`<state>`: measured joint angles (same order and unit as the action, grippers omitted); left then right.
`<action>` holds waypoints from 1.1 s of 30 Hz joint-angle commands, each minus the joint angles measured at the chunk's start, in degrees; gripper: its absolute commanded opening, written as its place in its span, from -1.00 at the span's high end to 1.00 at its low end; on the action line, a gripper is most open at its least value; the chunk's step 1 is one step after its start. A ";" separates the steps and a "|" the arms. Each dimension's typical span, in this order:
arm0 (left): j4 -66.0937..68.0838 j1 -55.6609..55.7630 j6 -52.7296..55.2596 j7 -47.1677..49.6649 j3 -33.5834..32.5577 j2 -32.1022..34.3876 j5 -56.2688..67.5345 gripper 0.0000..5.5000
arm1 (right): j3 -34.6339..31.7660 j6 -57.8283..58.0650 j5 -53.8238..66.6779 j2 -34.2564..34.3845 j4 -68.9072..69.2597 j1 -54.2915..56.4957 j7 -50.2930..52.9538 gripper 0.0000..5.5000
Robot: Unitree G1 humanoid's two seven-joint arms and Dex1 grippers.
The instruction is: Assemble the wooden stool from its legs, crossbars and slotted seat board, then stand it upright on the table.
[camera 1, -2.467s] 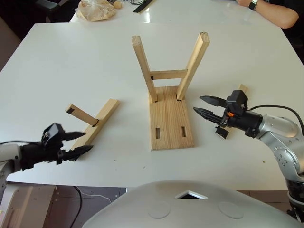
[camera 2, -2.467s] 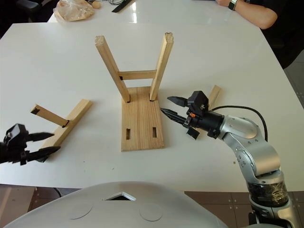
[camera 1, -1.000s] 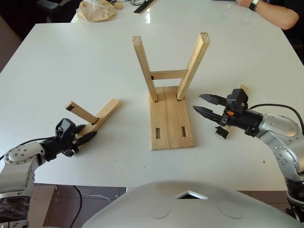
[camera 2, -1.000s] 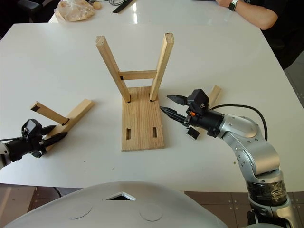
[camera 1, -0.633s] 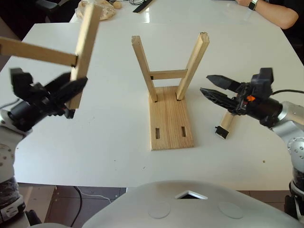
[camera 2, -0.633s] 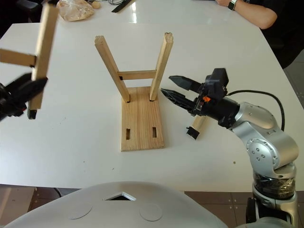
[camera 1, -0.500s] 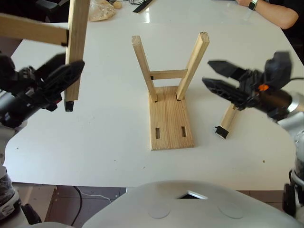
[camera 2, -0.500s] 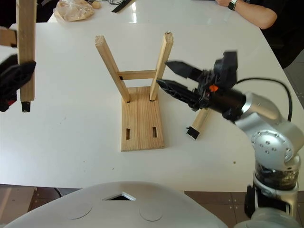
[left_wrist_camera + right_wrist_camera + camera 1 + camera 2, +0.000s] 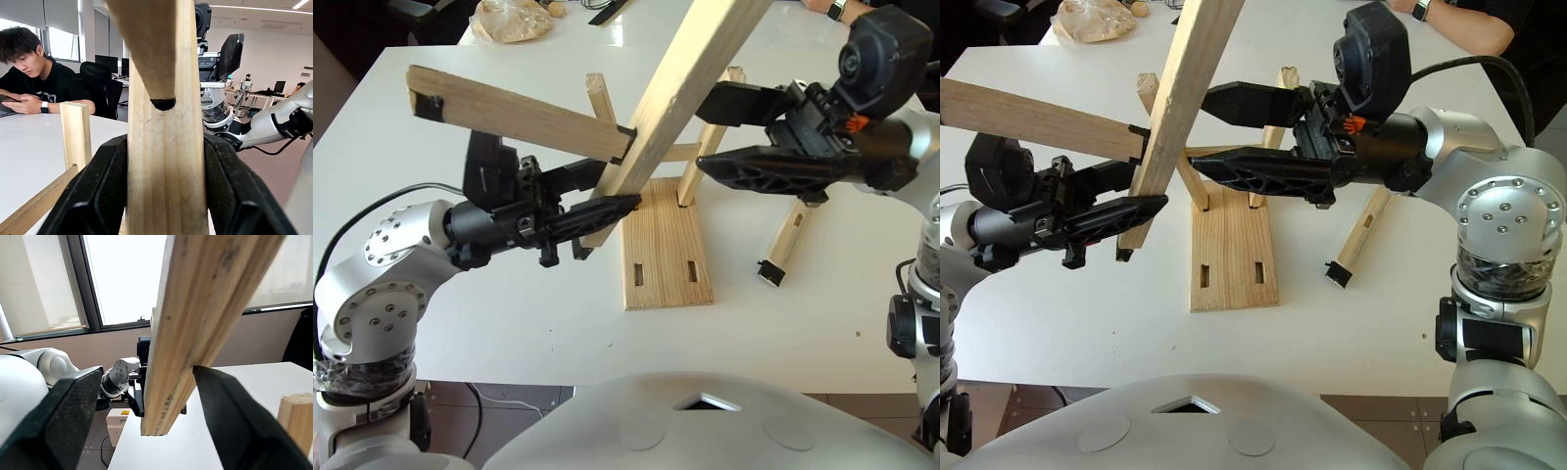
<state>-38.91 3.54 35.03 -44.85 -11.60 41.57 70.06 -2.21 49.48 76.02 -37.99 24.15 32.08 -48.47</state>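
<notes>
- Left eye view: left gripper (image 9: 612, 191), forearm level, clamps the leg-and-crossbar piece (image 9: 675, 83) tilted above table (image 9: 509, 323) centre.
- Right gripper (image 9: 705, 132): fingers spread beside that piece.
- Seat board (image 9: 666, 245) lies at table centre.

The board (image 9: 666, 250) lies flat on the table (image 9: 460, 294). A pair of legs (image 9: 597, 93) stands in the board's far slots, joined by a bar (image 9: 677, 152). Above the board's left edge, the left gripper (image 9: 612, 186) clamps a third leg (image 9: 685, 69) near its lower end. This leg tilts up to the right, and its side bar (image 9: 509, 113) juts out left. The right gripper (image 9: 703, 132) is spread wide above the board's far right corner, just beside the third leg. A fourth leg (image 9: 786, 240) lies right of the board.
</notes>
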 commanded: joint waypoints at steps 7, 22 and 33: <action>-1.56 3.79 -0.14 -2.23 4.72 -0.67 -3.33 0.26 | 3.98 -1.40 -9.31 2.22 -0.79 2.12 -5.90 -0.23; 0.20 5.54 0.24 -2.50 5.16 -1.07 -5.30 0.26 | 6.18 -2.40 -15.50 2.52 1.02 0.42 -10.48 0.26; 2.22 6.79 2.88 0.48 6.76 -1.05 -8.10 0.13 | 3.89 -3.45 -15.31 3.85 0.87 1.29 -9.03 0.26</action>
<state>-37.99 9.79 36.86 -47.04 -5.49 40.64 63.55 2.42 46.46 60.48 -34.97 24.18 32.16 -58.41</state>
